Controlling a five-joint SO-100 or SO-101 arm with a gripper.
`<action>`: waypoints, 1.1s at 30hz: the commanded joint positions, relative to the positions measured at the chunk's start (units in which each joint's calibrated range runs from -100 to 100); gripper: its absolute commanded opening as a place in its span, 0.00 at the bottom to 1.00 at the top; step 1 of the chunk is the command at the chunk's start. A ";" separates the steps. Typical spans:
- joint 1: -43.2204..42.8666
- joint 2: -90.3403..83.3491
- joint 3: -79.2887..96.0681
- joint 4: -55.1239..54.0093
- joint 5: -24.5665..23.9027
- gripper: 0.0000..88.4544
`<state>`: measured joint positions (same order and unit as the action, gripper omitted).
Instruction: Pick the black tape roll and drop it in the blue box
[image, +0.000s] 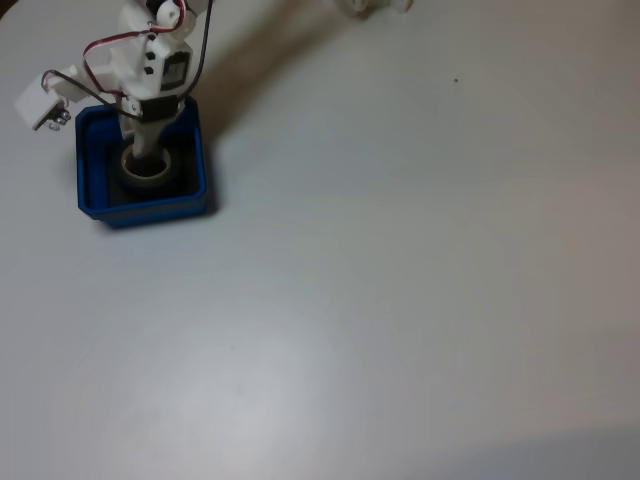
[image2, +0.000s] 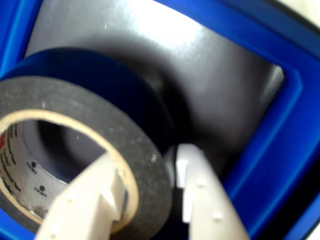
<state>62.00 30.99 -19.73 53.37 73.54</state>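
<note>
A: Where's the tape?

B: Small round black tape roll with pale beige inner core (image2: 125, 145) sits inside the square bright blue plastic box with low walls (image: 92, 205). In the fixed view the roll (image: 146, 172) is roughly mid-box, over the dark floor.

A: Resting on the floor or hanging?

B: Can't tell. Wrist view shows the dark glossy floor behind the roll and blue walls on the left, top and right sides.

A: Jaws?

B: White plastic two-finger gripper (image2: 150, 185) has the roll's wall between its jaws: one finger (image2: 95, 195) inside the core, the other (image2: 200, 195) outside against the black band. Jaws narrow, closed down onto the ring wall, both look in contact.

A: Anything else in the box?

B: Just the roll and the gripper tip (image: 140, 152) reaching down into it.

A: Surroundings?

B: Box sits at the upper left of a plain white desk (image: 400, 280) in the fixed view. White arm (image: 160, 60) with red and black wires stands above it.
</note>
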 joint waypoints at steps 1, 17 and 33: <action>0.19 -0.97 -4.44 -1.72 0.35 0.02; -0.20 1.37 -4.44 -1.72 0.35 0.02; -0.40 1.37 -4.35 -1.72 3.86 0.02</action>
<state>61.90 33.53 -19.73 52.87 76.38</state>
